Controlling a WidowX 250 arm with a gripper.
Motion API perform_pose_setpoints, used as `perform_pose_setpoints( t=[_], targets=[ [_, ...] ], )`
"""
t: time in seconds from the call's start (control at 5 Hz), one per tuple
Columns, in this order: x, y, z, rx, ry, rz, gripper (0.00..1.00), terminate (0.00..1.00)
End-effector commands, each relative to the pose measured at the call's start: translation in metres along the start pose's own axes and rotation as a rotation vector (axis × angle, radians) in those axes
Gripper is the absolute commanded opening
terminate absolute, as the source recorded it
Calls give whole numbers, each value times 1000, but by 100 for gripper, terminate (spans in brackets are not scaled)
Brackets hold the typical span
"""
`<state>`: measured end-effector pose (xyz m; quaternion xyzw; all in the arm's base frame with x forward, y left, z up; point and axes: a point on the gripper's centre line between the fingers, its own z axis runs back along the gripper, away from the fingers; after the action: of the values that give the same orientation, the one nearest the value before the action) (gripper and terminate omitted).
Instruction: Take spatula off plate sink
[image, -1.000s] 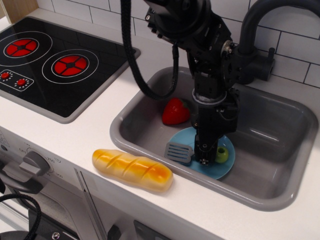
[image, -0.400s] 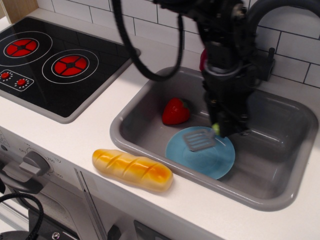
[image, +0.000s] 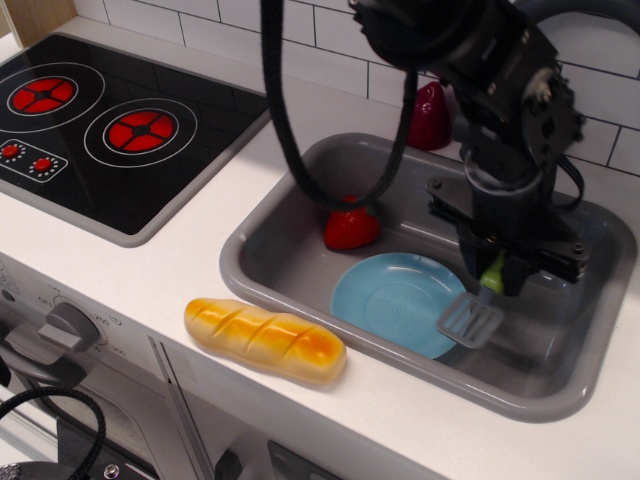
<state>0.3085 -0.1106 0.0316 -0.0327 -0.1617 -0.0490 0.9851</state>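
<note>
Now the hand grips the spatula — blade overhanging the plate rim.

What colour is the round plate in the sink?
Light blue. The round plastic plate shows best in the observation.image view, lying in the grey plastic sink.

I see a bread loaf on the counter right of the stovetop; strawberry beyond it.

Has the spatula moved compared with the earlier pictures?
Yes. The spatula, held by the gripper, has gone right across the plate; its blade now hangs past the plate's right edge, inside the sink.
</note>
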Motion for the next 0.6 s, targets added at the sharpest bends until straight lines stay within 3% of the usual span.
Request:
perform_pose_setpoints(
  t=[0.0,0.4],
  targets=[
    [13,-7,-3,59,-68,339,0,0],
    [14,-11,-15,47,-10,449,0,0]
  ],
)
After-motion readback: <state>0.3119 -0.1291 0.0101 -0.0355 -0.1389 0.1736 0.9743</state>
